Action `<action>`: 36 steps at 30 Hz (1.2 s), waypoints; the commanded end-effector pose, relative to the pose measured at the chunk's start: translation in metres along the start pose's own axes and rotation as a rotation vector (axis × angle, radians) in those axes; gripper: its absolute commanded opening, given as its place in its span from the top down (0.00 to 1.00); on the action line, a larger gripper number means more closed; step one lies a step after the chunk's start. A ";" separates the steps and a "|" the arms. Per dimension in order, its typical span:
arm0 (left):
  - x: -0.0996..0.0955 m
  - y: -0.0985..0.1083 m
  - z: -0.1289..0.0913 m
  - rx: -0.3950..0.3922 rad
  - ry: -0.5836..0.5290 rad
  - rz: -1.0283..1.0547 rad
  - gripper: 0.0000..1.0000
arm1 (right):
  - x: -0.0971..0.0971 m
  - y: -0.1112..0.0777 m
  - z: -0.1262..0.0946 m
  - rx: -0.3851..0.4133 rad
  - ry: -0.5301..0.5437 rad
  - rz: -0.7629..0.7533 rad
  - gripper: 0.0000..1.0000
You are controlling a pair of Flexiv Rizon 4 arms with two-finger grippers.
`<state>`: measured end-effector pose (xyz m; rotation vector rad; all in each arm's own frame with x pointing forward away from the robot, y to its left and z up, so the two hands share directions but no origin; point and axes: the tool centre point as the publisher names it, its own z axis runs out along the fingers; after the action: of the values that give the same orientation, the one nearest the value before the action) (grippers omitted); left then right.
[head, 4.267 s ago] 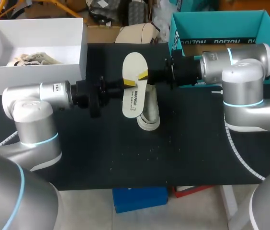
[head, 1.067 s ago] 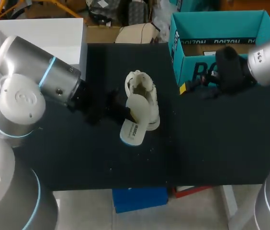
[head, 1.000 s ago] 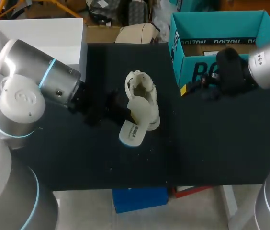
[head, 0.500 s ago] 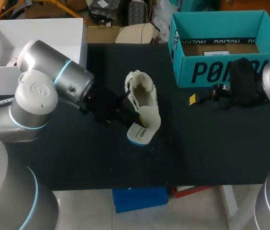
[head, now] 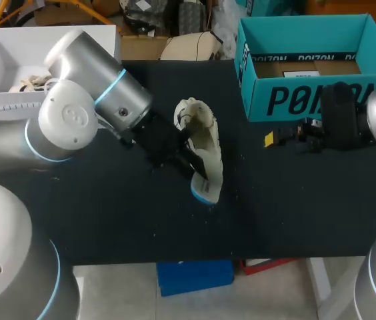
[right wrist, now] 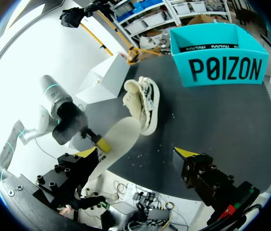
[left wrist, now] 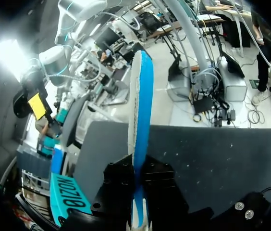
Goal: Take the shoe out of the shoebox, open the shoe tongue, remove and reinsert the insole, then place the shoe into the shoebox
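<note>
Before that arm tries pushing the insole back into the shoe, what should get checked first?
1. Left end effector shut on the insole: ok.
2. Right end effector open, empty and apart from the shoe: ok.
3. Shoe opening faces up: ok.
4. Tongue pulled open: cannot tell.
5. Insole seated inside the shoe: not ok, its blue end sticks out.
6. Teal shoebox open: ok.

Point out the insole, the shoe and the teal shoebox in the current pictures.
insole [right wrist: 121, 142]: right wrist view, middle of its cream top face.
shoe [right wrist: 148, 105]: right wrist view, laced side of the upper.
teal shoebox [head: 308, 100]: head view, printed front wall.
</note>
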<state>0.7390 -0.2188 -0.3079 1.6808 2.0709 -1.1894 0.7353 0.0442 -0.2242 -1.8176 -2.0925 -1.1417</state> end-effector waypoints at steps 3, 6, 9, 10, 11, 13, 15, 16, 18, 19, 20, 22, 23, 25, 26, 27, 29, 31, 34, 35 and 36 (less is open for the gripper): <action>-0.006 0.015 0.006 0.004 0.037 -0.004 1.00 | 0.000 -0.001 0.001 -0.002 0.001 0.000 0.00; -0.007 0.022 0.008 0.007 0.039 -0.005 1.00 | 0.000 -0.001 0.001 -0.002 0.001 0.000 0.00; -0.008 0.032 0.009 0.010 0.041 -0.005 1.00 | 0.000 -0.001 0.001 -0.002 0.001 0.000 0.00; -0.009 0.035 0.009 0.011 0.041 -0.006 1.00 | 0.000 -0.001 0.001 -0.002 0.001 0.000 0.00; -0.009 0.038 0.009 0.012 0.041 -0.007 1.00 | 0.000 -0.001 0.001 -0.002 0.001 0.000 0.00; -0.010 0.045 0.010 0.012 0.044 -0.008 1.00 | 0.000 -0.001 0.001 -0.002 0.001 0.000 0.00; -0.010 0.053 0.011 0.012 0.046 -0.012 1.00 | 0.000 -0.001 0.001 -0.002 0.001 0.000 0.00; -0.010 0.056 0.011 0.011 0.047 -0.013 1.00 | 0.000 -0.001 0.001 -0.002 0.001 0.000 0.00; -0.010 0.063 0.011 0.010 0.041 -0.014 1.00 | 0.000 -0.001 0.001 -0.002 0.001 0.000 0.00; -0.011 0.067 0.011 -0.001 0.037 -0.004 1.00 | 0.000 -0.001 0.001 -0.002 0.001 0.000 0.00; -0.012 0.071 0.011 -0.012 0.037 -0.003 1.00 | 0.000 -0.001 0.001 -0.002 0.001 0.000 0.00; -0.013 0.079 0.011 -0.016 0.026 -0.007 1.00 | 0.000 -0.001 0.001 -0.002 0.001 0.000 0.00; -0.013 0.083 0.012 -0.017 0.023 -0.009 1.00 | 0.000 -0.001 0.001 -0.002 0.001 0.000 0.00; -0.012 0.090 0.013 -0.022 0.021 -0.015 1.00 | 0.000 -0.001 0.001 -0.002 0.001 0.000 0.00; -0.012 0.093 0.014 -0.024 0.016 -0.020 1.00 | 0.000 -0.001 0.001 -0.002 0.001 0.000 0.00; -0.011 0.096 0.014 -0.025 0.011 -0.024 1.00 | 0.000 -0.001 0.001 -0.002 0.001 0.000 0.00; -0.010 0.103 0.014 -0.031 0.002 -0.035 1.00 | 0.000 -0.001 0.001 -0.002 0.001 0.000 0.00; -0.009 0.111 0.013 -0.038 -0.009 -0.040 1.00 | 0.000 -0.001 0.001 -0.002 0.001 0.000 0.00; -0.009 0.120 0.012 -0.054 -0.021 -0.044 1.00 | 0.000 -0.001 0.001 -0.002 0.001 0.000 0.00; -0.008 0.123 0.011 -0.058 -0.025 -0.049 1.00 | 0.000 -0.001 0.001 -0.002 0.001 0.000 0.00; -0.008 0.127 0.011 -0.061 -0.031 -0.050 1.00 | 0.000 -0.001 0.001 -0.002 0.001 0.000 0.00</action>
<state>0.8467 -0.2268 -0.3593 1.5843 2.1251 -1.1416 0.7353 0.0443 -0.2243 -1.8178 -2.0924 -1.1418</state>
